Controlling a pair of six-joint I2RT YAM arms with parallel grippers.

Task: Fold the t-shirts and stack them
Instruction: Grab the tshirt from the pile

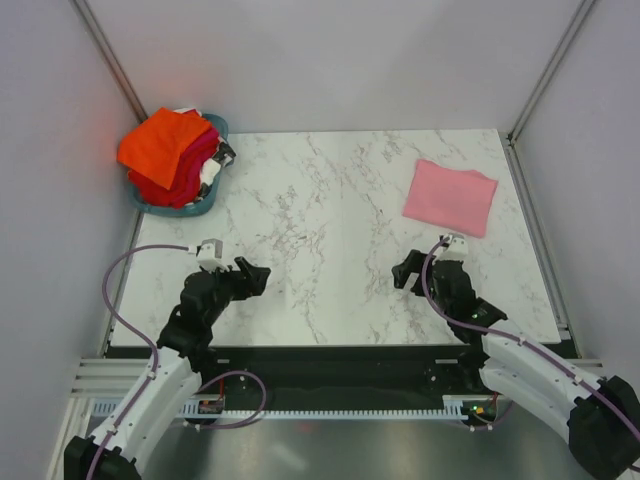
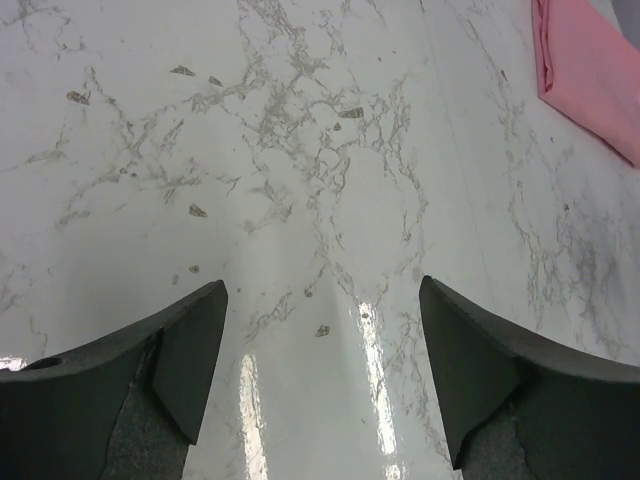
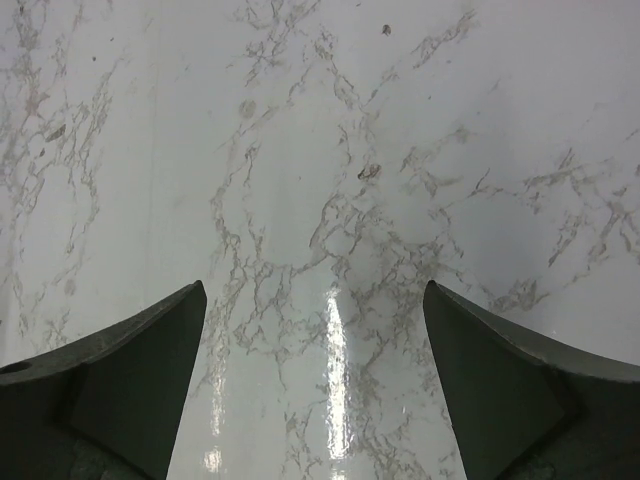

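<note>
Two claws hover over the marble table (image 1: 320, 200), the left gripper (image 1: 255, 278) and right gripper (image 1: 403, 273) both spread wide, holding nothing. A folded pink t-shirt (image 1: 450, 197) lies flat beyond the right one, near the far right edge. The other t-shirts (image 1: 165, 150), orange-red on top, sit heaped in the teal basket (image 1: 170, 208) in the far left corner, well apart from the left one.

A white marble-veined table (image 1: 330, 200) reflects light glossily. Plain pale walls (image 1: 330, 60) stand left, far and right, with metal posts (image 1: 110, 58) at both far corners.
</note>
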